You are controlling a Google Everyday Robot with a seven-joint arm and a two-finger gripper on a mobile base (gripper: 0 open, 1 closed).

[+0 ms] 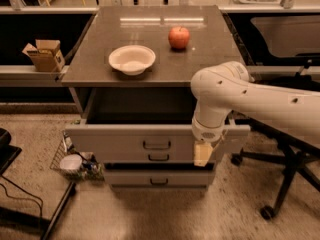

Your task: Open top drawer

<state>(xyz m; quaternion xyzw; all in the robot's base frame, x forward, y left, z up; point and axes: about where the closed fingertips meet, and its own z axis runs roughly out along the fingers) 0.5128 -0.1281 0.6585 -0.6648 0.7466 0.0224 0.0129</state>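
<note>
— Top drawer [115, 141]: where is it seen, and how is it set?
— It is seen directly under the cabinet top [100, 69], drawn well out toward the camera, so that its dark inside is exposed. A small dark bar handle [156, 145] is fixed at the centre of its grey front.
— What is noted from left to right?
— A cardboard box [45, 55] is set on a low shelf at far left, flaps open; no print on it can be read. A wire basket [60, 159] is placed on the floor by the drawer's left end. On the cabinet top a white bowl [132, 59] is laid left of a red apple [179, 37], the two apart.
— And the gripper?
— The gripper [202, 155] is hung from the white arm [240, 96] in front of the drawer front near its right end, right of the handle. Whether it is open or closed cannot be told. An office chair [280, 184] is seen at far right.
</note>
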